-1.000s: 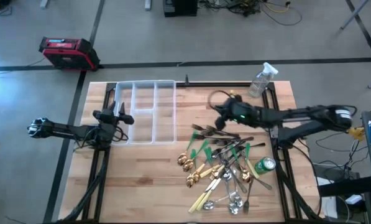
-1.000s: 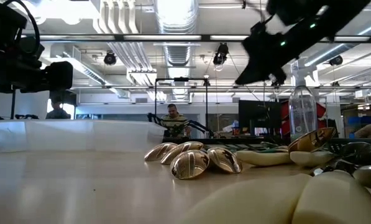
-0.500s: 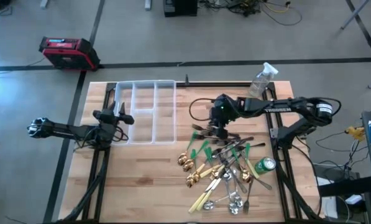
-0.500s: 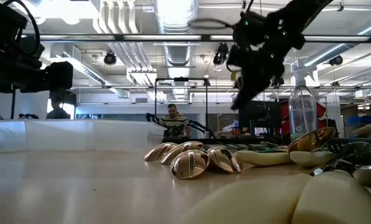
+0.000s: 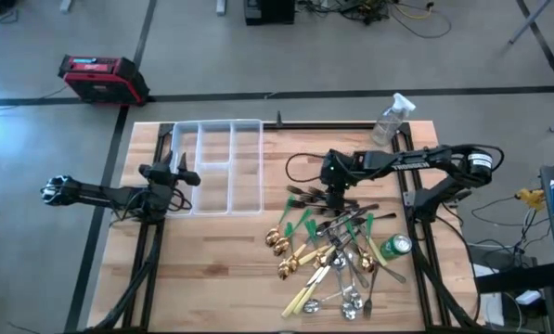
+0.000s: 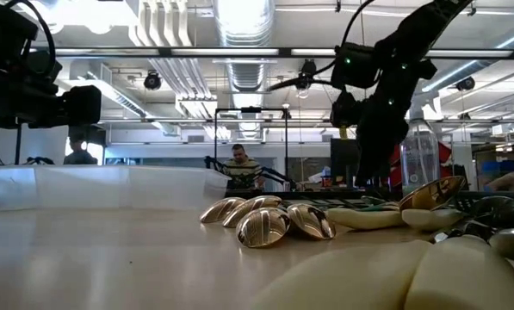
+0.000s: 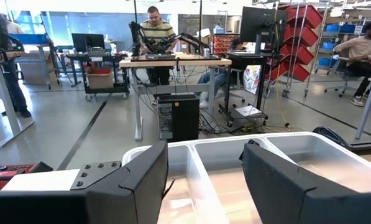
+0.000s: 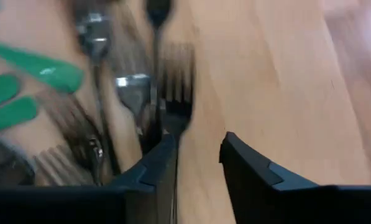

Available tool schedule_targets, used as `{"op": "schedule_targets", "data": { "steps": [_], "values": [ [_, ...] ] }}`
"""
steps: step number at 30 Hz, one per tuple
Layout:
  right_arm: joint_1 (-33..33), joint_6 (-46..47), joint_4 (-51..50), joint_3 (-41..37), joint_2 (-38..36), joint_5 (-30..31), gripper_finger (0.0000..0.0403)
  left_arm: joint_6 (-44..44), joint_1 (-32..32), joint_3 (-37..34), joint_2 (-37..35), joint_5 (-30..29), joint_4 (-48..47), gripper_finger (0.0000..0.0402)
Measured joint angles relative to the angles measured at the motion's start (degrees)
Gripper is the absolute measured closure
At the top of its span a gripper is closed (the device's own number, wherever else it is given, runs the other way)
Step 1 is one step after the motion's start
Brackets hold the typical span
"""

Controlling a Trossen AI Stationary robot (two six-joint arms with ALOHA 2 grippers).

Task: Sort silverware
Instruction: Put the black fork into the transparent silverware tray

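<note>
Right gripper hangs low over the far edge of the silverware, its fingers parted with a narrow gap and nothing held; 1 finger is above a dark fork in the right wrist view. That fork's tines point away from the gripper and its long axis runs away from the camera, beside green-handled pieces. The silverware lies heaped on the right half of the wooden table, gold spoons at its near-left side. A clear divided tray sits at the far left of the table, its compartments bare in the high view. Left gripper waits at the tray's left edge, fingers about half open.
</note>
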Motion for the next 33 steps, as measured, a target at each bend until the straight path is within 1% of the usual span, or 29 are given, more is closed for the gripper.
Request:
{"op": "schedule_targets", "data": {
  "steps": [3, 7, 11, 15, 17, 22, 30, 33],
  "values": [
    [1.0, 5.7, -3.0, 0.0, 0.3, 0.2, 0.0270, 0.0, 0.0, 0.0, 0.0, 0.0, 0.0, 0.0205],
    [2.6, 8.2, -3.1, 0.0, 0.3, 0.6, 0.0271, 0.0, 0.0, 0.0, 0.0, 0.0, 0.0, 0.0203],
    [4.5, 9.1, -3.2, 0.0, 0.3, 6.0, 0.0284, 0.0, 0.0, 0.0, 0.0, 0.0, 0.0, 0.0206],
    [6.4, 9.9, -1.9, 0.0, 0.3, 7.6, 0.0294, 0.0, 0.0, 0.0, -0.1, 0.0, 0.0, 0.0212],
    [7.7, 9.9, -1.4, 0.0, 0.3, 7.9, 0.0294, 0.0, 0.0, 0.0, 0.0, 0.0, 0.0, 0.0215],
    [9.9, 8.0, 0.7, -1.2, 1.4, 13.5, 0.0280, 0.0, 0.0, 0.0, 0.0, 0.0, 0.0, 0.0219],
    [9.3, 4.4, 8.3, -1.5, 9.2, 14.1, 0.0264, 0.0, 0.0, 0.0, 0.1, 0.0, 0.0, 0.0209],
    [7.7, 4.4, 8.5, -1.5, 9.9, 11.7, 0.0269, 0.0, 0.0, 0.0, 0.1, 0.0, 0.0, 0.0206]
  ]
}}
